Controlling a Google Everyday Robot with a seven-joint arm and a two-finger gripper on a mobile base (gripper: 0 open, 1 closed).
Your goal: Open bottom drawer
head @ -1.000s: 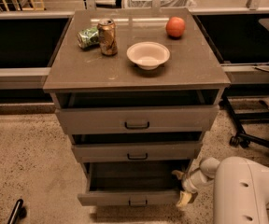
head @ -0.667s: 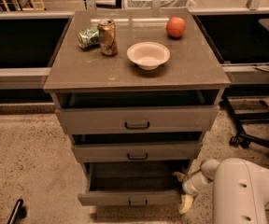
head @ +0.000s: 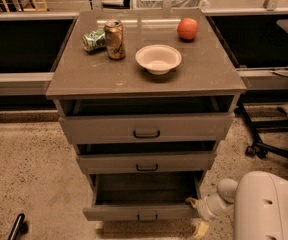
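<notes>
The grey-brown flat-fronted bottom drawer (head: 119,213) stands pulled well out of the grey-brown three-drawer cabinet (head: 134,84), its plain grey inside exposed. This is the same extension as a second ago, so no further travel is being gained. The white two-finger gripper (head: 195,215) sits at the right end of that drawer's front, low beside the cabinet's right corner; since a second ago its lower tip has dropped slightly toward the speckled floor (head: 29,174). The jaws stand apart, one pale tip above and one below the end of the front, and appear to hold nothing. The small dark centre pull handle (head: 147,216) is free. Judgement: the opening is not yet complete, and gripping the front to pull it further is what remains. Edges: the mid-sized drawer front (head: 146,162) and the tallest top drawer front (head: 146,129) are each ajar and project above the gripper, so upward retreat is bounded. Open room lies toward the camera and to the right, though the black wheeled chair base (head: 266,146) stands near on that side.
</notes>
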